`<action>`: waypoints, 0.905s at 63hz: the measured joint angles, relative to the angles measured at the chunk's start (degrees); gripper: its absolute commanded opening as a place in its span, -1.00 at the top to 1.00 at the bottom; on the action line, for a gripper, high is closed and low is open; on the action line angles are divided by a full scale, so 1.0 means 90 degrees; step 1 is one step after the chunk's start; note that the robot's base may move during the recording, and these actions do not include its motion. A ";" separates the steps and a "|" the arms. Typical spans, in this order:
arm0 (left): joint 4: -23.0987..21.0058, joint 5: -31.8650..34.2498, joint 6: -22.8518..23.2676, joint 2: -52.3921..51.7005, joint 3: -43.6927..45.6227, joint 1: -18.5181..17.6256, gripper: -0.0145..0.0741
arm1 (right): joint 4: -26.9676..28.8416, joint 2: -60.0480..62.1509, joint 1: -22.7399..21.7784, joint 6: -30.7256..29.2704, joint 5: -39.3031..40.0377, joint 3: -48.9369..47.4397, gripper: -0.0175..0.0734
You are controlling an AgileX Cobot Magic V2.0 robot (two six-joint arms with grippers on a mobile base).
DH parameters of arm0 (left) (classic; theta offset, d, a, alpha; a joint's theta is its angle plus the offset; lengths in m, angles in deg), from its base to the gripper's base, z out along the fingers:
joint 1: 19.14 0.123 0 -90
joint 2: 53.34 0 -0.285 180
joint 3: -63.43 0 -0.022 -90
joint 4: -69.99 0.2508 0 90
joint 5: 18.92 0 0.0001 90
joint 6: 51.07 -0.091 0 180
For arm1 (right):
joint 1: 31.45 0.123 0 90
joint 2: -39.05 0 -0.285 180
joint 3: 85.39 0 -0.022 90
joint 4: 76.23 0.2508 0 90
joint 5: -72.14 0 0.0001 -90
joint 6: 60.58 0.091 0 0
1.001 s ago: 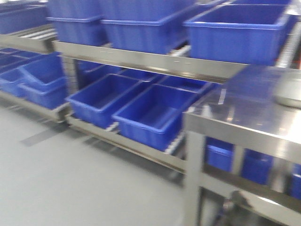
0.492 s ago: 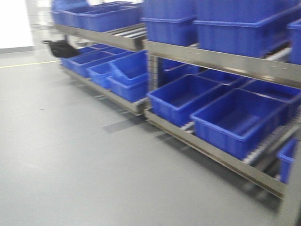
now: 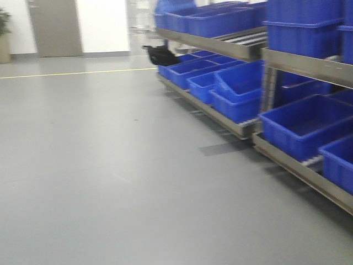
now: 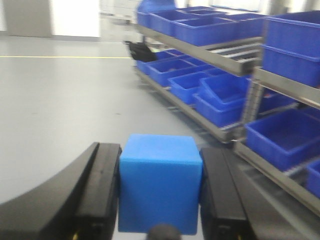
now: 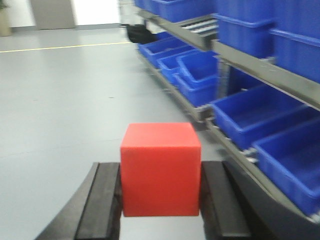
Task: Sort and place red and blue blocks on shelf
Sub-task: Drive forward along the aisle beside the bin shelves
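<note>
Left jaws, held level and pointing out over the floor, are clamped on the blue block, with the shelf ahead to the block's right. Right jaws, posed the same, grip the red block, also left of the shelf and its blue bins.

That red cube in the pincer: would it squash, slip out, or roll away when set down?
The red cube is probably rigid: its edges look straight though the right pincer squeezes two sides. Its matte faces likely grip rather than slip. Flat-sided, it should sit put, not roll.
</note>
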 measured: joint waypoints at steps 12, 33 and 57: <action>0.0000 0.0000 0.0000 0.0000 0.0000 0.0000 -0.05 | 0.0000 0.0000 0.0000 0.0000 0.0000 0.0000 -0.21; 0.0000 0.0000 0.0000 0.0000 0.0000 0.0000 -0.05 | 0.0000 0.0000 0.0000 0.0000 0.0000 0.0000 -0.21; 0.0000 0.0000 0.0000 0.0000 0.0000 0.0000 -0.05 | 0.0000 0.0000 0.0000 0.0000 0.0000 0.0000 -0.21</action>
